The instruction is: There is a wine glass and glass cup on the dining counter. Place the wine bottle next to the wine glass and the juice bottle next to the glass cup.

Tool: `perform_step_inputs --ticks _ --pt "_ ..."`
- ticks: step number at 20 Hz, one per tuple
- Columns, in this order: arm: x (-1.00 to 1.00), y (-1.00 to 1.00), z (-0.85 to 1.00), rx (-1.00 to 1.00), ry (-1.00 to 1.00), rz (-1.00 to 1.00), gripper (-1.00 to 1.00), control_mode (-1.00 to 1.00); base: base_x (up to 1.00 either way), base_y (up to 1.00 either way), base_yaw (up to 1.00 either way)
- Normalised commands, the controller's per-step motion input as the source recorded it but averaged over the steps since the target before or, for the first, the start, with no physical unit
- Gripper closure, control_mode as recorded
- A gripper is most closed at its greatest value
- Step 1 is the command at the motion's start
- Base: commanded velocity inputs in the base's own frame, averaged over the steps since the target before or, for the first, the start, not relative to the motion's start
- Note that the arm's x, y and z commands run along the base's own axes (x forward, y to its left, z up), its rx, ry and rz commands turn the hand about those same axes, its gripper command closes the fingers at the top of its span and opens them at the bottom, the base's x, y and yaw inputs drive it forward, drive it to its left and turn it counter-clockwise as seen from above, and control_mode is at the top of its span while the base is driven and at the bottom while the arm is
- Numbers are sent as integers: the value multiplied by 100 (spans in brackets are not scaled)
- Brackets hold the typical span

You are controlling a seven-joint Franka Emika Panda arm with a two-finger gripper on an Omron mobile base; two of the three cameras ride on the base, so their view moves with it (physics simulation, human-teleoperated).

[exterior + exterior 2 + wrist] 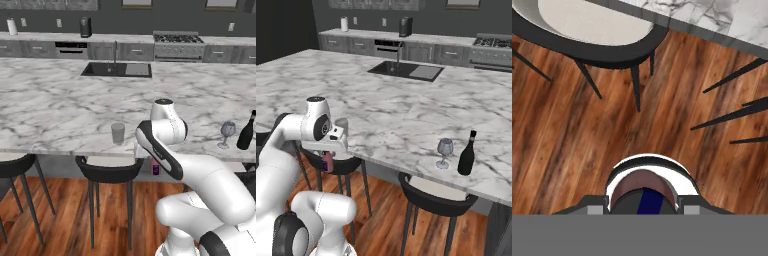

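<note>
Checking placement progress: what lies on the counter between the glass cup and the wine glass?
Bare marble counter. In the right base view nothing stands between the glass cup and the wine glass; the wine bottle stands beyond the wine glass.

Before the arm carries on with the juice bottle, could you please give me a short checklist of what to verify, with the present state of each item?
1. Juice bottle in the gripper: ok, the small purple bottle hangs under the hand, below the counter's edge.
2. Grip secure and bottle upright: ok, the bottle hangs upright, held between the fingers.
3. Glass cup standing free on the dining counter: ok, upright near the front edge, bare marble beside it.
4. Wine bottle next to the wine glass: ok, both upright, close together.
5. Lift path: not ok yet, the counter edge and a stool lie close to the bottle.
</note>
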Motion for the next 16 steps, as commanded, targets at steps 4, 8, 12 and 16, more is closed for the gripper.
perform_step_inputs --ticks 4,8,12,16 --pt "0 0 0 0 0 0 100 100 61 14 -9" --pt "0 0 0 0 0 0 100 100 65 17 -11" --pt "0 0 0 0 0 0 100 100 57 1 -5" --pt "0 0 0 0 0 0 100 100 57 10 -19"
